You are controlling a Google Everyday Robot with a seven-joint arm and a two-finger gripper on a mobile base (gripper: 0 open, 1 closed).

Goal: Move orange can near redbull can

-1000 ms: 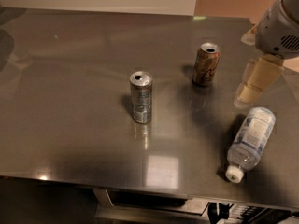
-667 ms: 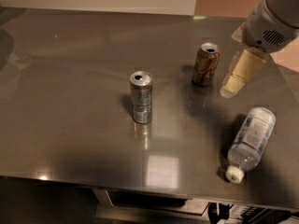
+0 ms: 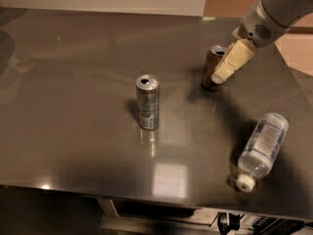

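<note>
The orange can [image 3: 211, 68] stands upright at the right rear of the steel table [image 3: 73, 82]; it is orange-brown with a silver top. The redbull can [image 3: 147, 102] is slim, silver and blue, and stands upright near the table's middle, well to the left and nearer than the orange can. My gripper [image 3: 226, 70] comes down from the upper right on a grey arm. Its cream fingers [image 3: 232, 60] overlap the orange can's right side and hide part of it.
A clear plastic bottle [image 3: 262, 148] with a white cap lies on its side at the right front of the table. The table's front edge runs along the bottom of the view, its right edge close behind the arm.
The gripper has moved left and up, from beside the bottle's far end to the orange can's right side. Cans and bottle have not moved.
</note>
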